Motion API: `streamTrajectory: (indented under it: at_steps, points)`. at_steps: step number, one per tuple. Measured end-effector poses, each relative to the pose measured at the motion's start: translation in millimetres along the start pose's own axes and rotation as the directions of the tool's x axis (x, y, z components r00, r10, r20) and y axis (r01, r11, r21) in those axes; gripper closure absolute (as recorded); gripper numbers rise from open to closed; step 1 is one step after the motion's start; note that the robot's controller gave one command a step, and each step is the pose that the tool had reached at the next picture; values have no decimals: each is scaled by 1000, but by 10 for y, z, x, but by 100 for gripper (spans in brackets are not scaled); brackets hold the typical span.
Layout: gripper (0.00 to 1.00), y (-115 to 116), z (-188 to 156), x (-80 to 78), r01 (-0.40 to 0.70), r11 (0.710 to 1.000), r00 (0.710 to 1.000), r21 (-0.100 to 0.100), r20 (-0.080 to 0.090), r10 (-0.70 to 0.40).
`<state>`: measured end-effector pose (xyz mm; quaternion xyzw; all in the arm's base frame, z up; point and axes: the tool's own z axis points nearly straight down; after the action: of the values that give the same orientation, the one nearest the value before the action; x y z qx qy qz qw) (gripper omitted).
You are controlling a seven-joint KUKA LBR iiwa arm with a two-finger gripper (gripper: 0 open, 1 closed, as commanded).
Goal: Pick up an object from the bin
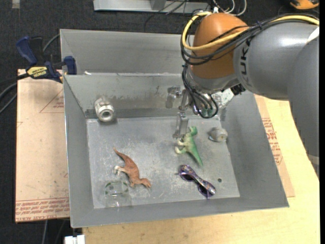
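My gripper (180, 132) reaches down into the middle of the bin, its tip right at the head end of a green toy dinosaur (192, 145). The dinosaur lies on the bin floor with a pale part by the gripper's tip and its tail pointing to the lower right. A small grey rounded piece (218, 134) lies just to the right of it. Purple sunglasses (198, 181) lie below the dinosaur, near the front of the bin.
A brown toy dinosaur (132, 170) lies at the front left, with a clear plastic cup (117, 191) beside it. A silver roll (104, 109) rests against the back left wall. The arm with its orange cover hangs over the bin's back right.
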<state>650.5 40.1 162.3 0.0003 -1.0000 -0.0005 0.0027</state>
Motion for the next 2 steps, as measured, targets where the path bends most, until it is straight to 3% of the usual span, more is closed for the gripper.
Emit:
streamTrajectory:
  at_steps: [1,2]
  points:
    - [0,-2,-53,-16,-1,1000,1000,0,8,1]
    - [0,-547,908,145,170,986,986,-1,1,-170]
